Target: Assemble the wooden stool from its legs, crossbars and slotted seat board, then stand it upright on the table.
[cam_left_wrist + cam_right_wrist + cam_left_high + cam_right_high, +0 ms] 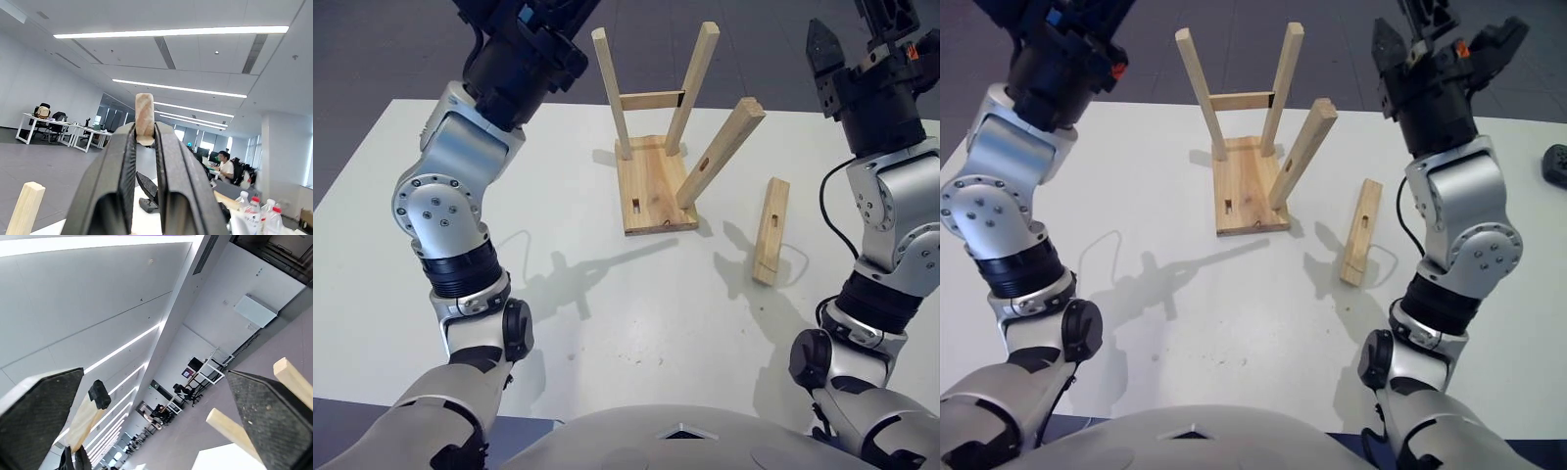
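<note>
- Stool point(646, 181), left eye view: it is half built and upside down in the middle of the table point(607, 323). Its seat board point(1244, 191) lies flat with the long side running near to far.
- Two upright legs point(612, 93) rise from the board's far end, joined by a crossbar point(651, 100). A leaning leg point(720, 152) stands in the near right corner and tips away to the right.
- A loose leg point(771, 230) lies flat just right of the board. Its long axis runs near to far with the near end swung slightly left, and its slot faces up.
- Right eye view: the right claw point(1445, 39) hangs high at the far right with its fingers spread wide and nothing in them. The loose leg lies nearer than that claw, a little to its left and down on the table, so I judge the right arm the closer one for fetching it. The left arm is raised at the far left.
- Left wrist view: the left claw point(145, 129) is clamped on a wooden bar point(145, 110), probably a second crossbar, which pokes straight out past the fingertips.
- Right wrist view: the right claw's pads stand far apart, with two leg tops showing by one pad.
</note>
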Motion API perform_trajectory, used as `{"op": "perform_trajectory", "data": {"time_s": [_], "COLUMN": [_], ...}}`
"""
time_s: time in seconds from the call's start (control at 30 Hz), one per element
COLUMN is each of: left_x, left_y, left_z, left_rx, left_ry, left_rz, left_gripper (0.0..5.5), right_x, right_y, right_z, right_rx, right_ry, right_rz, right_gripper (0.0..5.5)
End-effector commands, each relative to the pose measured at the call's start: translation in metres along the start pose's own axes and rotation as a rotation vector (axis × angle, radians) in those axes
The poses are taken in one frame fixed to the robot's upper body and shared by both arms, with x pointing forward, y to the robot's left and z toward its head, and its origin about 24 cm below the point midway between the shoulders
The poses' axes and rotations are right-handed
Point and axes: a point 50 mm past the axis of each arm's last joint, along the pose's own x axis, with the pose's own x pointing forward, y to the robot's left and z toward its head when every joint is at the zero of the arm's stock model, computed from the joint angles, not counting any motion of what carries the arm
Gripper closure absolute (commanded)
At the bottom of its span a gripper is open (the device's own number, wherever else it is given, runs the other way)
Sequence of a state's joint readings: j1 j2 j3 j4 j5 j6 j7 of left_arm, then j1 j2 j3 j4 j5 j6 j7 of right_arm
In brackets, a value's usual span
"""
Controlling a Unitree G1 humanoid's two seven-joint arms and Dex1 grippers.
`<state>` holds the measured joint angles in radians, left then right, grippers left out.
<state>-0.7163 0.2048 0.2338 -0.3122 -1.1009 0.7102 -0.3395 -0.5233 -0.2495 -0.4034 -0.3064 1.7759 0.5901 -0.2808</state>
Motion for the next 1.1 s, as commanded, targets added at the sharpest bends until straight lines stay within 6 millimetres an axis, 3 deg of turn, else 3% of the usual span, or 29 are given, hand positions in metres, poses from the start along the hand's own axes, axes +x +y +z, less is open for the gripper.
{"op": "perform_trajectory", "data": {"time_s": [0.03,0.2,0.47,0.63,0.87,1.1], "left_x": [0.002,0.0,-0.017,-0.021,-0.022,-0.023], "left_y": [-0.013,-0.019,-0.013,-0.013,-0.011,0.0], "left_z": [-0.018,-0.038,-0.063,-0.07,-0.069,-0.043], "left_rx": [0.063,0.146,0.359,0.402,0.424,0.501], "left_ry": [0.074,0.166,0.348,0.382,0.37,0.316], "left_rz": [-0.035,-0.077,-0.139,-0.168,-0.163,-0.105], "left_gripper": [5.07,5.07,5.07,5.07,5.07,5.07], "right_x": [-0.002,0.001,0.009,0.009,0.007,0.005], "right_y": [0.01,0.016,0.035,0.033,0.025,0.012], "right_z": [-0.024,-0.034,-0.021,-0.019,-0.021,-0.009], "right_rx": [0.105,0.155,0.128,0.118,0.08,0.035], "right_ry": [0.064,0.078,0.051,0.048,0.045,-0.008], "right_rz": [0.016,0.015,0.077,0.059,0.01,-0.053], "right_gripper": [0.1,0.1,0.1,0.1,0.1,0.1]}}
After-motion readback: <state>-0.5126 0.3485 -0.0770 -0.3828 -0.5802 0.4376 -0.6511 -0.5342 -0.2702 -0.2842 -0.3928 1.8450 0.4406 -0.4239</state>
